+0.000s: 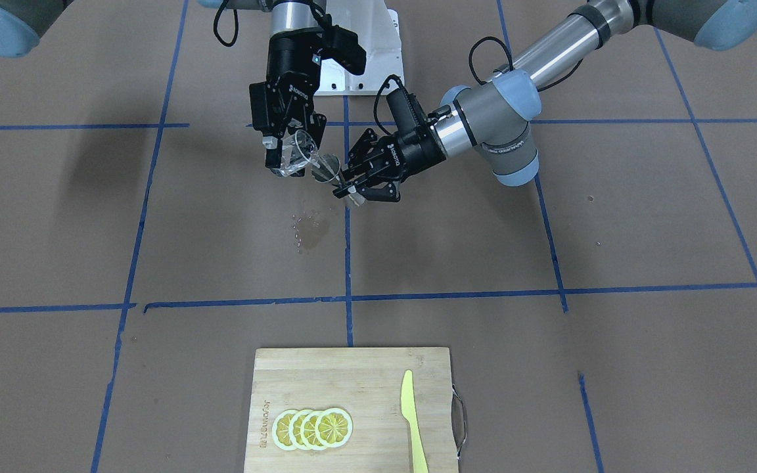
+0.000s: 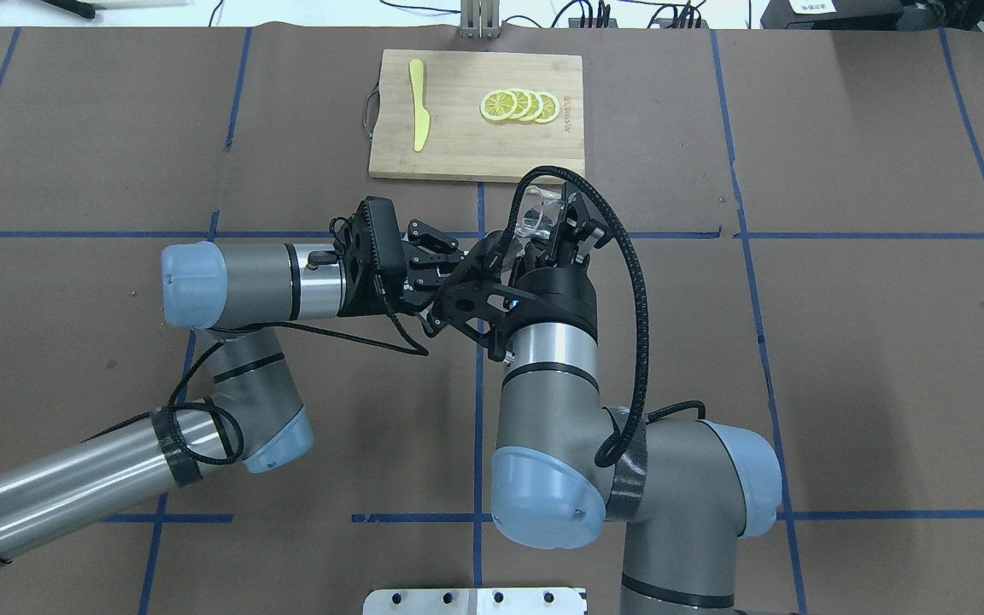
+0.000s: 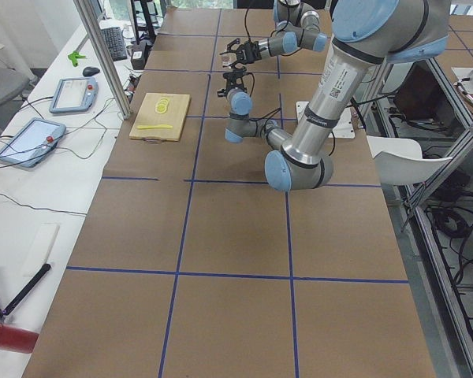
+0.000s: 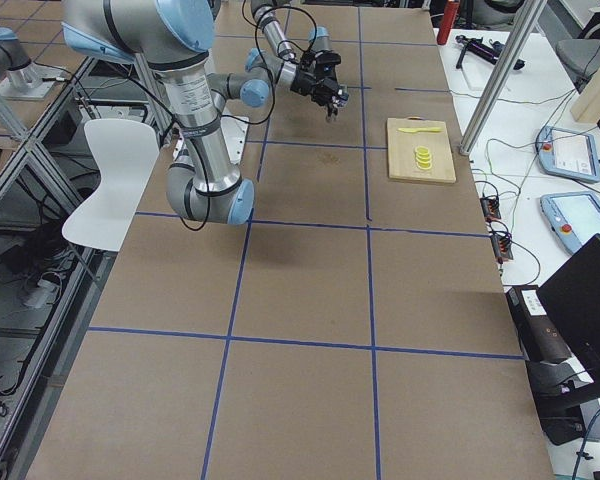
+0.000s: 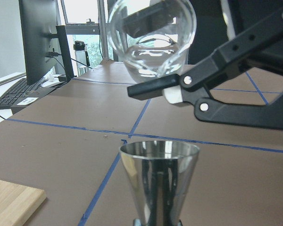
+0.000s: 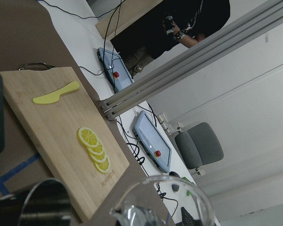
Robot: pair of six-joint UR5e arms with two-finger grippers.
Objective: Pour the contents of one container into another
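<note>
Tilting over toward its neighbour, the glass beaker sits clamped between the fingers of the right gripper, its spout pointing down at the open mouth of a metal cup. The left gripper has its fingers closed on the narrow lower part of that cup, which widens upward like a cone. Both grippers meet above the table, on the robot's side of the cutting board and well apart from it, roughly in line with the board's middle.

From the left wrist camera the beaker hangs directly above the cup's rim with a visible gap between them. A little clear liquid seems to lie in the beaker's lower side (whether any is running out I cannot tell).

A small wet patch with scattered droplets darkens the table between the board and the two grippers, nearer the grippers.

On the board itself four lemon slices lie overlapping in a row near the end away from its metal handle. A pale yellow knife lies flat nearer the handle end, apart from the slices.
</note>
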